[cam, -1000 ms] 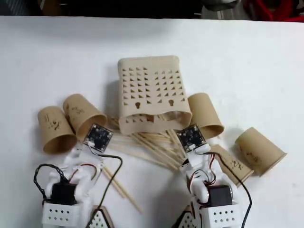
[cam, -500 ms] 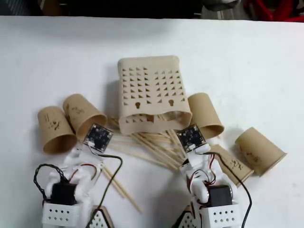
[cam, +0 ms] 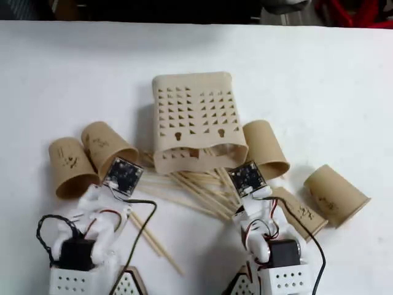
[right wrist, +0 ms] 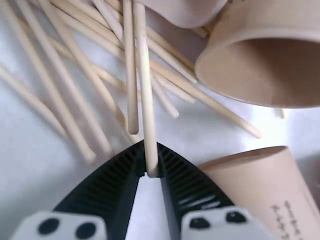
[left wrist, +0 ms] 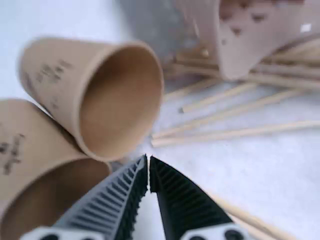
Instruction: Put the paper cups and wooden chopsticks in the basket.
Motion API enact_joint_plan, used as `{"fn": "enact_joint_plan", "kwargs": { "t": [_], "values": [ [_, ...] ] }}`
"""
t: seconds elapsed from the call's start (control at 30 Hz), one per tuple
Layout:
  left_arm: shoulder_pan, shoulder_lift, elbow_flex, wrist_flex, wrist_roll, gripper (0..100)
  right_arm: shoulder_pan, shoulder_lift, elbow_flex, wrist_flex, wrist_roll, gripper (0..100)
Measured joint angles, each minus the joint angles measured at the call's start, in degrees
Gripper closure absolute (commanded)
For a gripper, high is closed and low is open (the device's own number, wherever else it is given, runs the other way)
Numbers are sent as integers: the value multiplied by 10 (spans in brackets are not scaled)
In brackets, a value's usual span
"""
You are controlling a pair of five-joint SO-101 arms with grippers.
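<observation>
The paper cups (cam: 108,147) are kraft brown w/ dark print marks. The chopsticks (right wrist: 142,75): pale wood. The basket (cam: 195,117), ahead of right gripper (right wrist: 151,150), is beige w/ rows of triangle cut-outs. The left gripper (left wrist: 148,162) has black ribbed fingers (left wrist: 175,195). The table (cam: 73,74): white.

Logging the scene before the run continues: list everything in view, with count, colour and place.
White table: one, under everything.
Beige perforated plastic basket: one, lying on its side mid-table, opening toward the near edge.
Brown paper cups: five, on their sides; two left of the basket, three to its right.
Pale wooden chopsticks: many, too tangled to count, scattered at the basket's opening.
Left gripper: one, black fingers, shut on nothing, beside the two left cups.
Right gripper: one, black fingers, shut on one chopstick from the pile.
</observation>
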Motion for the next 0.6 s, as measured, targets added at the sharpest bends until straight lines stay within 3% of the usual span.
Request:
{"fn": "enact_joint_plan", "kwargs": {
  "t": [0.23,0.6],
  "values": [
    [0,-2,-33,-61,0,969,2,0,-108,-25,0,980],
    [-47,2,-36,-73,0,965,-8,-4,-242,-50,57,902]
  ]
}}
